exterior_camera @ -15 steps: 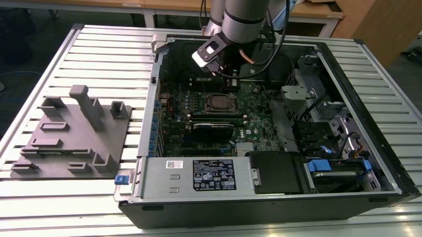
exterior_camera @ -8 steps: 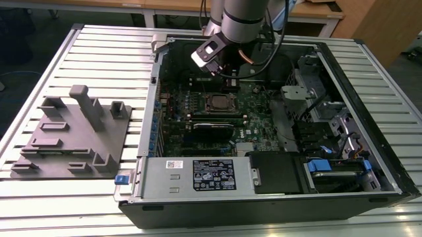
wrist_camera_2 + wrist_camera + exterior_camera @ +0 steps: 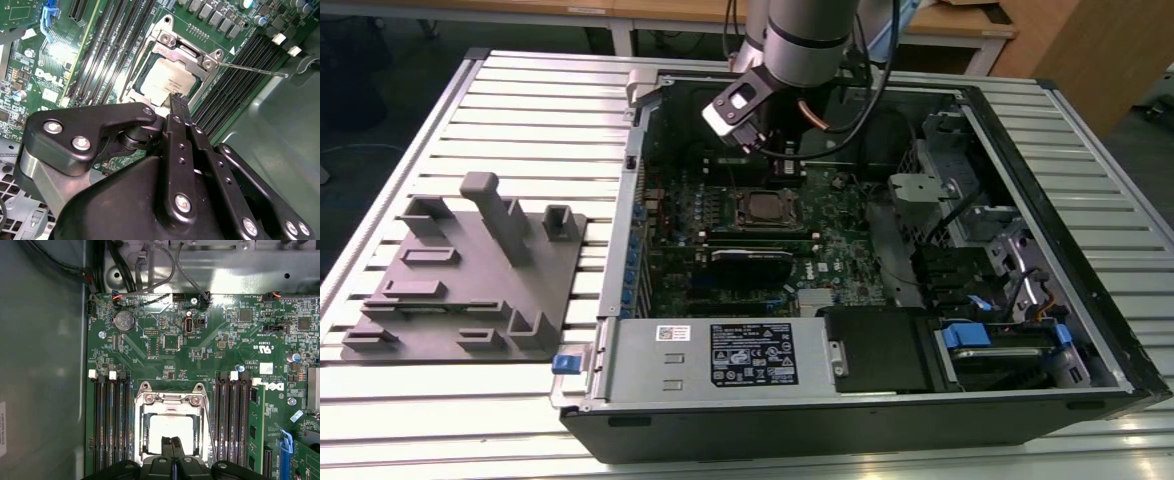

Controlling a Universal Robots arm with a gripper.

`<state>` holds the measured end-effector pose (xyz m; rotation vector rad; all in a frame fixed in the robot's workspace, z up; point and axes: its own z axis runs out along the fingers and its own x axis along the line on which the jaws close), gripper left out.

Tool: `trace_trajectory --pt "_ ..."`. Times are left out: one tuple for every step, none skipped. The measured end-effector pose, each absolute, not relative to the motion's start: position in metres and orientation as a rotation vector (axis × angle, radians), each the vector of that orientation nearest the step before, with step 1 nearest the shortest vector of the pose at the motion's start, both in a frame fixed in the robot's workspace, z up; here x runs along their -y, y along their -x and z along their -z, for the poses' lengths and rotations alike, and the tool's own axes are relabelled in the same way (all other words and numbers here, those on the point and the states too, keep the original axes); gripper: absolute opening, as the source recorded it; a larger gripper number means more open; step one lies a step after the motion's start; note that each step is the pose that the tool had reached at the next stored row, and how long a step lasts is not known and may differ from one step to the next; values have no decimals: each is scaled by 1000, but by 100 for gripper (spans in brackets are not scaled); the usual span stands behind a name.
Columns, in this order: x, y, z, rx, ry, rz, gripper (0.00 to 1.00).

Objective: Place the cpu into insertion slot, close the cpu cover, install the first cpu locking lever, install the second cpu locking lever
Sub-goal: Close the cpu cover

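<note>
The cpu [image 3: 170, 427] lies in the insertion slot [image 3: 767, 208] on the green motherboard, its pale silver top [image 3: 165, 80] showing through the window of the cpu cover [image 3: 170, 401]. The cover [image 3: 186, 52] lies flat over the chip. A thin wire locking lever [image 3: 250, 68] angles out from the socket over the memory slots, and it runs along the socket's side [image 3: 208, 427] in the first wrist view. My gripper [image 3: 172, 442] is shut with nothing between its fingers. Its tip [image 3: 177, 100] sits just above the socket's edge. In the exterior view the gripper [image 3: 774, 148] hangs above the board, behind the socket.
The open computer case [image 3: 1067, 330] stands on a slatted metal table [image 3: 534, 110]. Long black memory slots [image 3: 107, 425] flank the socket on both sides. A grey fixture plate [image 3: 467, 270] with posts lies at the exterior view's left. Drive bays and cables [image 3: 987, 270] fill the case's right.
</note>
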<state>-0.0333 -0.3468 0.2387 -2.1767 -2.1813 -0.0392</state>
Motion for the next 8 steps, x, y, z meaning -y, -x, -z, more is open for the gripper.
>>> trace_trajectory --pt "347 34 -239 2181 2177 39 11" --pt "347 34 -239 2181 2177 39 11" --pt "347 34 -239 2181 2177 39 11" --pt "347 34 -239 2181 2177 39 11" --pt "347 35 -239 2181 2177 39 11" --pt "347 35 -239 2181 2177 39 11" --pt "347 35 -239 2181 2177 39 11" --pt "347 35 -239 2181 2177 39 11"
